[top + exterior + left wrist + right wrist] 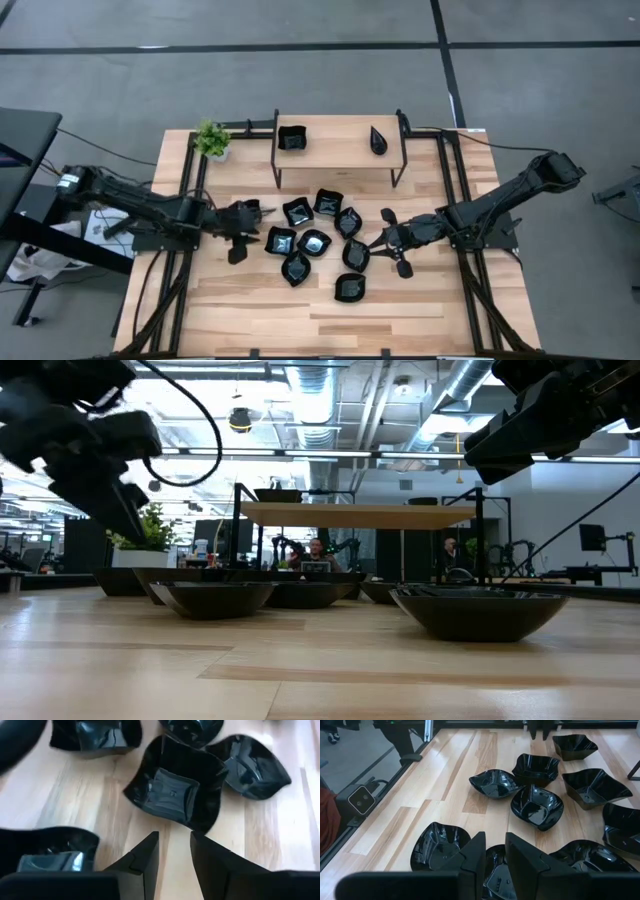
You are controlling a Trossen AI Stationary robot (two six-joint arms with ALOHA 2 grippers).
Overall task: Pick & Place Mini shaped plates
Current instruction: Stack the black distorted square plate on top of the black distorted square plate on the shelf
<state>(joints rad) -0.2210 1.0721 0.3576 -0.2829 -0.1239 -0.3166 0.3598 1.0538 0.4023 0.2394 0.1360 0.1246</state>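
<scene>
1 teardrop plate on the shelf points table-rearward.

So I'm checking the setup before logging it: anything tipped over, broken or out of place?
Nothing stands out. The black plates sit upright in a loose cluster on the table, two more rest on the small shelf, and the potted plant stands upright at a corner.

— Where does the high view sit?
— Straight above, looking down on the whole table.
— And the low one?
— At tabletop height, level, facing the room behind.
— The wrist views?
— Each looks forward, close over the wood. The right one takes in a wide spread of the mini shaped plates, the left only a few; the high view shows them all.
</scene>
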